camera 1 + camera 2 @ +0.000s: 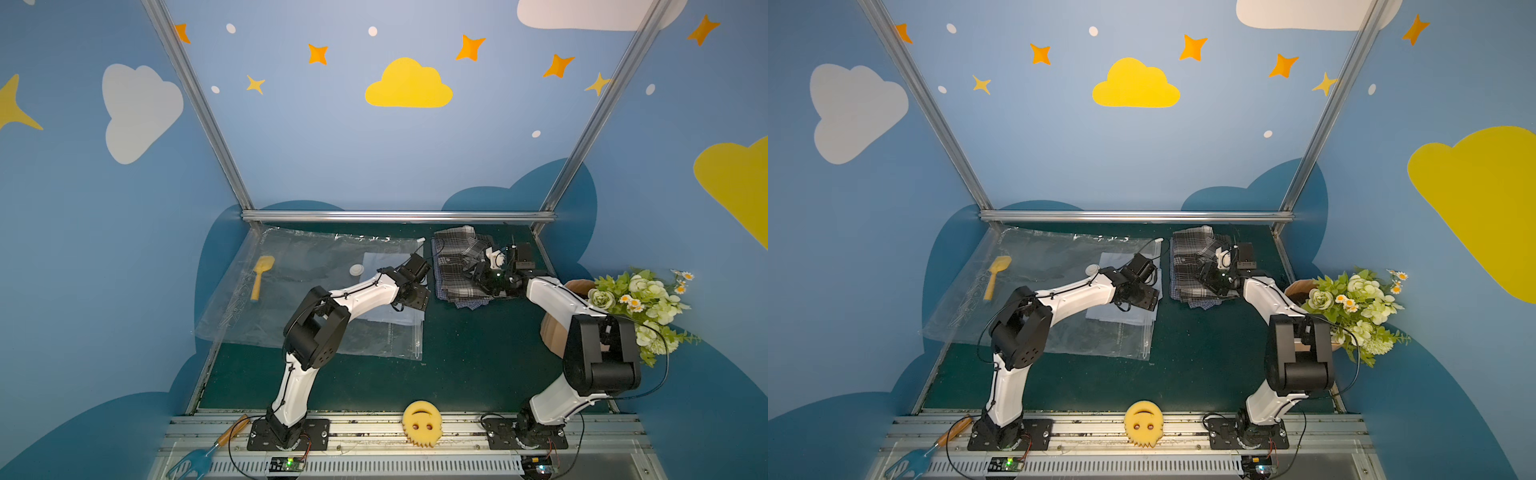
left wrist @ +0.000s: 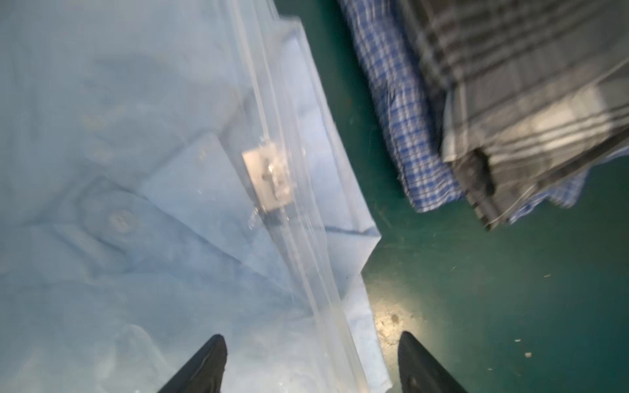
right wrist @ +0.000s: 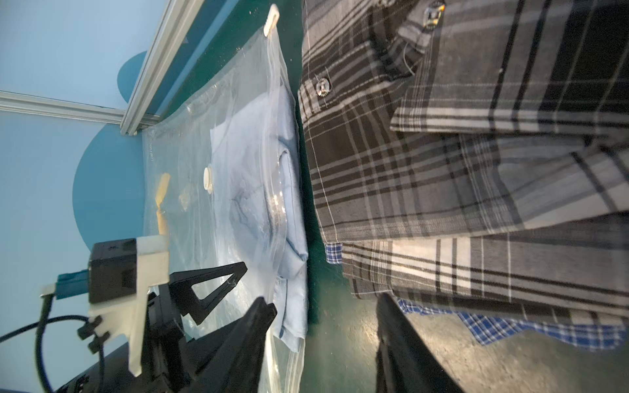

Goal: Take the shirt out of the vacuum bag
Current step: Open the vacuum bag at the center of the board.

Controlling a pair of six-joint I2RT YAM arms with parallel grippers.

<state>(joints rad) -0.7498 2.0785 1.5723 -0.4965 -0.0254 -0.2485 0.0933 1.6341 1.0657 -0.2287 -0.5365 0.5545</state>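
The clear vacuum bag (image 1: 299,257) lies flat on the left half of the green table, with its round white valve (image 1: 356,270) near the middle and its white slider clip (image 1: 420,240) at the far corner. A folded light-blue shirt (image 1: 382,262) lies inside at the bag's right edge. One corner of it (image 2: 354,217) pokes out past the zip edge. My left gripper (image 2: 312,337) hangs open over that edge, with nothing between its fingers. My right gripper (image 3: 323,299) is open and empty, above a grey plaid shirt stack (image 1: 461,262).
A blue check garment (image 3: 510,330) lies under the plaid stack. A yellow toy shovel (image 1: 259,276) rests at the bag's left part. A flower bunch (image 1: 640,303) and a brown pot (image 1: 552,328) crowd the right edge. A yellow smiley sponge (image 1: 420,422) sits on the front rail.
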